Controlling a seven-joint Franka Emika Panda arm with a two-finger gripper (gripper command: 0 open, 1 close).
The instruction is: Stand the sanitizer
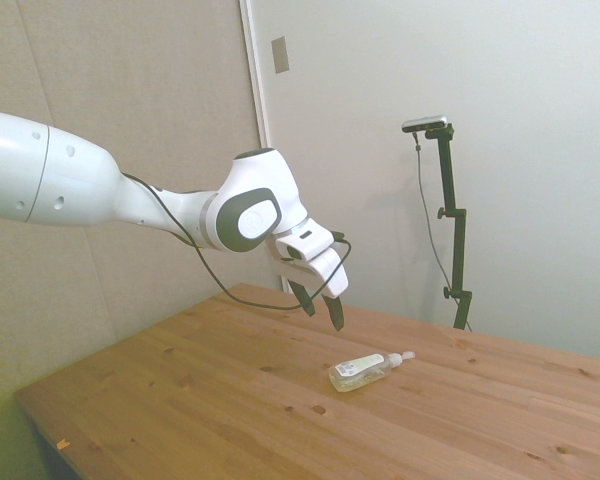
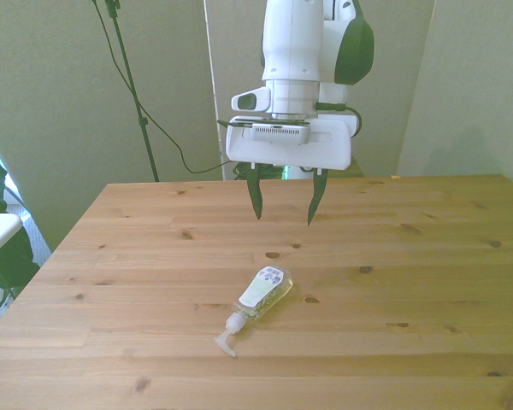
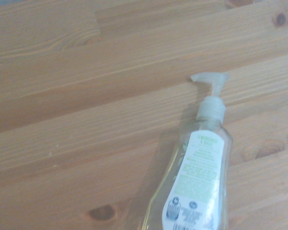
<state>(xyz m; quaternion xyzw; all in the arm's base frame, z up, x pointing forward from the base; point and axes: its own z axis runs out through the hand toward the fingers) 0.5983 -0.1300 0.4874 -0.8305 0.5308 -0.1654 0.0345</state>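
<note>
1. Nearest me, the sanitizer (image 2: 262,295) lies flat on the wooden table (image 2: 427,256), label up, pump nozzle (image 2: 225,343) toward the near edge.
2. I see the gripper (image 2: 284,212) hanging above the table, just beyond the bottle, fingers apart and holding nothing.

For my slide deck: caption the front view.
Open gripper hovers above a sanitizer bottle lying flat on the wooden table, pump nozzle toward the camera.
</note>
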